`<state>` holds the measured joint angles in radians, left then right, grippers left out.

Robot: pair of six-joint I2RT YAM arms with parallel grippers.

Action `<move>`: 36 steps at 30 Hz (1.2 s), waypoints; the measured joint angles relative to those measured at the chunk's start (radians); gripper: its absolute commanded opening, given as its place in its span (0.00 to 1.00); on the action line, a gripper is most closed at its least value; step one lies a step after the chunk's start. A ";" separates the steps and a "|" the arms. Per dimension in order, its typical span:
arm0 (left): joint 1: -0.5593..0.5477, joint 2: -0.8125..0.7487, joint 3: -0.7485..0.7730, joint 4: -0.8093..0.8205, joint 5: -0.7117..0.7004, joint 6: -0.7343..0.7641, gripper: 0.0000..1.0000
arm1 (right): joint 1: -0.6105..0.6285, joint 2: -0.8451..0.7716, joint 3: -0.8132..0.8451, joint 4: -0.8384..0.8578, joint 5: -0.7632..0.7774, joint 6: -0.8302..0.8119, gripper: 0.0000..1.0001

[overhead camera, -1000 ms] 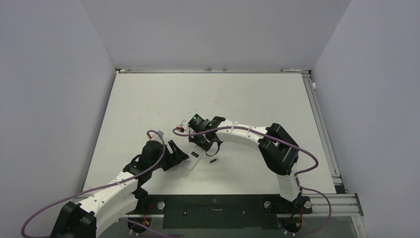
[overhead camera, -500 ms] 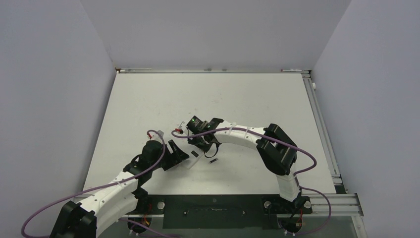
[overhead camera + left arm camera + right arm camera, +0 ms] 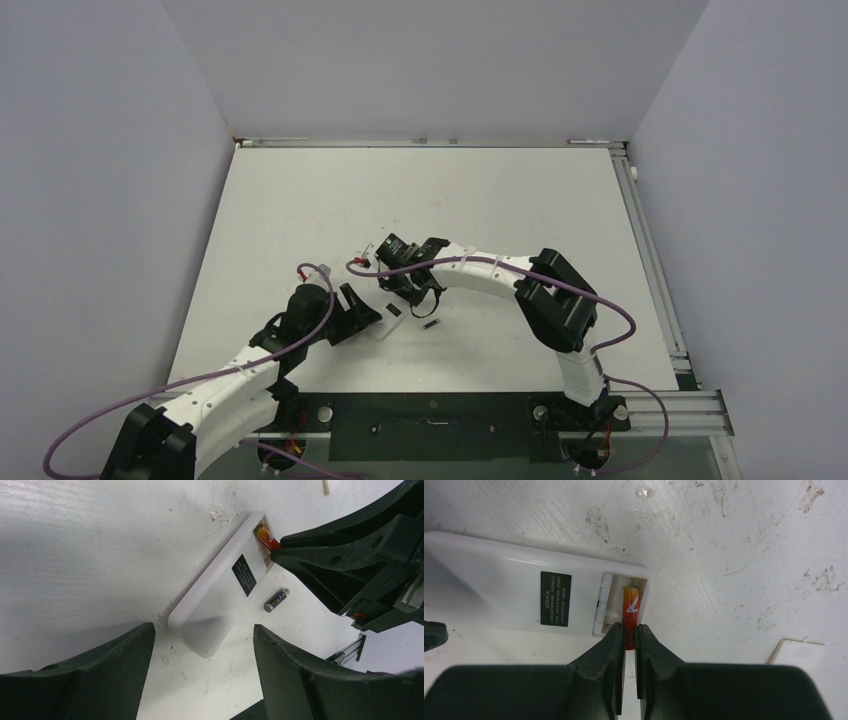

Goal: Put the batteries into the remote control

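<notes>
Reddish battery (image 3: 631,605) gripped by right pincer (image 3: 630,628), left pincer (image 3: 202,632) spread, its camera adds dark battery (image 3: 276,600) beside remote (image 3: 215,605)

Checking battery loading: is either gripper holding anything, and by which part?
Right gripper pinches the reddish battery by its near end, in the remote control bay; left gripper holds nothing.

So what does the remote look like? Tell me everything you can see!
The remote control is a slim white plastic-looking bar with rounded corners, lying flat, back up, on the white table. A black label with tiny pale print sits mid-back. Its battery bay at one end is open, lid off. A reddish-orange battery sits partly inside, pinched by the shut right pincer. Its front is hidden.
</notes>
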<state>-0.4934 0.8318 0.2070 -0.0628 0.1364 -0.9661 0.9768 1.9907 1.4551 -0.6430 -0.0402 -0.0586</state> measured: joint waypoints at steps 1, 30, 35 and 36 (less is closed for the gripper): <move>0.000 0.001 0.000 0.000 0.000 0.000 0.69 | 0.000 0.003 0.000 0.000 0.001 0.001 0.09; 0.000 0.025 0.000 0.007 0.010 0.000 0.69 | 0.007 0.003 0.017 -0.009 0.033 0.041 0.25; 0.000 0.042 0.007 0.014 0.010 0.006 0.69 | 0.007 0.002 0.016 0.006 0.049 0.058 0.26; 0.000 0.047 0.011 0.014 0.010 0.009 0.69 | 0.007 0.000 0.014 0.013 0.053 0.065 0.26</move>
<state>-0.4934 0.8787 0.2176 -0.0490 0.1463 -0.9569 0.9836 1.9911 1.4689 -0.6296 0.0124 0.0067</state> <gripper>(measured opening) 0.688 0.253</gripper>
